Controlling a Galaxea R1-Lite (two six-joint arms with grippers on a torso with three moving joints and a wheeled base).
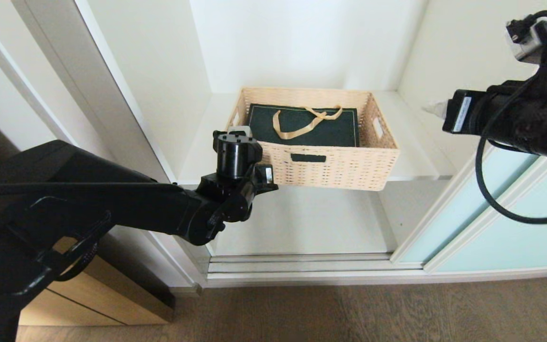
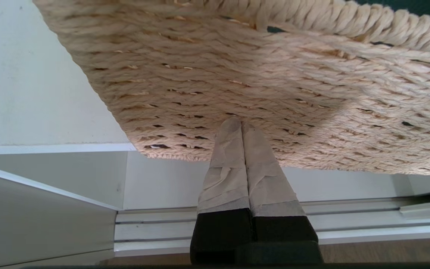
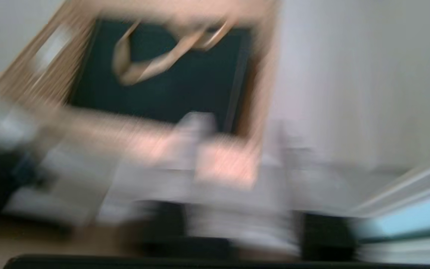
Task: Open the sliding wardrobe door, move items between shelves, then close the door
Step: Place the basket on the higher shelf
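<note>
basket on upper shelf, front overhanging the edge | green gift bag flat inside it | left hand closed, tips against basket's left front corner | right hand raised right of basket, state can't tell | sliding door open, at right

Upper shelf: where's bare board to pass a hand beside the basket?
Bare shelf lies between the basket and the right wall, and a narrower strip by the left wall. The left gripper, shut, crowds the basket's front-left corner. The board below is bare.
</note>
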